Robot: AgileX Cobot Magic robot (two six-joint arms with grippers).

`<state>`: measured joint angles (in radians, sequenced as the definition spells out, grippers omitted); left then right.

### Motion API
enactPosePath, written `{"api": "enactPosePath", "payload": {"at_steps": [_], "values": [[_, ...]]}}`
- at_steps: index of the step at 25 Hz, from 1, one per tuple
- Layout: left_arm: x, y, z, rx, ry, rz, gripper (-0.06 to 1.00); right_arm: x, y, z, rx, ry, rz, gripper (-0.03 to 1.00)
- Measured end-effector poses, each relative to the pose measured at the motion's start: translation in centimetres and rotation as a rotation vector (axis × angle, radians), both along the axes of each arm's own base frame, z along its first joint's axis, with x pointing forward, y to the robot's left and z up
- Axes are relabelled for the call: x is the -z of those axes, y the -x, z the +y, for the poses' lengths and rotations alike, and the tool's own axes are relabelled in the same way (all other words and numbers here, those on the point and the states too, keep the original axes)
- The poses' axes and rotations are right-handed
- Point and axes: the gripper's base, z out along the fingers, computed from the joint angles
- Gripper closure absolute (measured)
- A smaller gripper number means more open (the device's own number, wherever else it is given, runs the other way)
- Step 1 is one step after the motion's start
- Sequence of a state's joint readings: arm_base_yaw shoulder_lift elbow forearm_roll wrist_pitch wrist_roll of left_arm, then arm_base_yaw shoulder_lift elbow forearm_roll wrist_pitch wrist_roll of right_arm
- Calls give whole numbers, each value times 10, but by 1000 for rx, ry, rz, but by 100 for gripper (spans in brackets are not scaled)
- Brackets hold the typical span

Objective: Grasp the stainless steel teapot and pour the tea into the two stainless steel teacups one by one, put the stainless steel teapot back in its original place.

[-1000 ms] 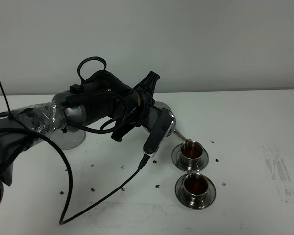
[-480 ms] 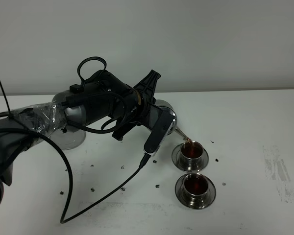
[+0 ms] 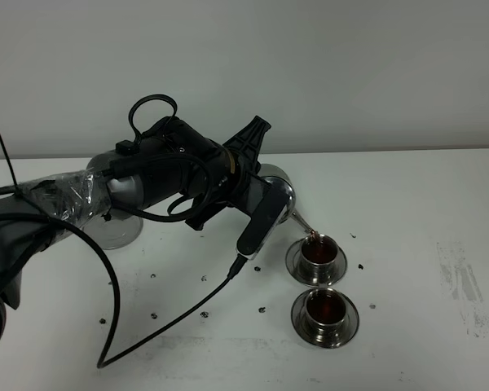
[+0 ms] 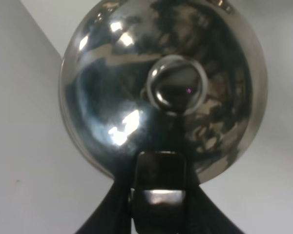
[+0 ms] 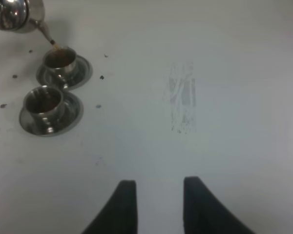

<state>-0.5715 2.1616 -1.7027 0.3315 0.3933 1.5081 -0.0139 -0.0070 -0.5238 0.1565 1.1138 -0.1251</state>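
My left gripper (image 3: 259, 177) is shut on the handle of the stainless steel teapot (image 3: 279, 190) and holds it tilted. Its thin spout (image 3: 298, 220) pours tea into the far teacup (image 3: 319, 251). The near teacup (image 3: 324, 308) holds dark tea on its saucer. The left wrist view shows the teapot's domed lid and knob (image 4: 176, 90) above the closed gripper (image 4: 158, 195). The steel disc (image 3: 119, 232) lies at the left, partly hidden behind the arm. My right gripper (image 5: 158, 204) is open and empty over bare table, away from the two teacups (image 5: 58, 59) (image 5: 43, 101) and the teapot (image 5: 12, 14).
Small black specks (image 3: 204, 278) are scattered over the white table (image 3: 407, 204). A black cable (image 3: 171, 326) loops across the front left. A faint scuff mark (image 3: 460, 281) is on the right, also seen in the right wrist view (image 5: 183, 97).
The teapot has tipped very slightly further over the far cup, and tea keeps running from the spout. The right gripper's view is not shown earlier.
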Motion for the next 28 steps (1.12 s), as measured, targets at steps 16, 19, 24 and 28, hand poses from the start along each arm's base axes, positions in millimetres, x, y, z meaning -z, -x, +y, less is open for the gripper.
{"api": "enactPosePath", "payload": {"at_steps": [16,19,24,28], "values": [[0,0,0,-5,5,8,70,0,0,0,0,0,0,75],[3,2,2,-86,52,72,70,0,0,0,0,0,0,75],[-2,5,4,-207,154,129,70,0,0,0,0,0,0,75],[-6,8,5,-252,190,164,70,0,0,0,0,0,0,75]]}}
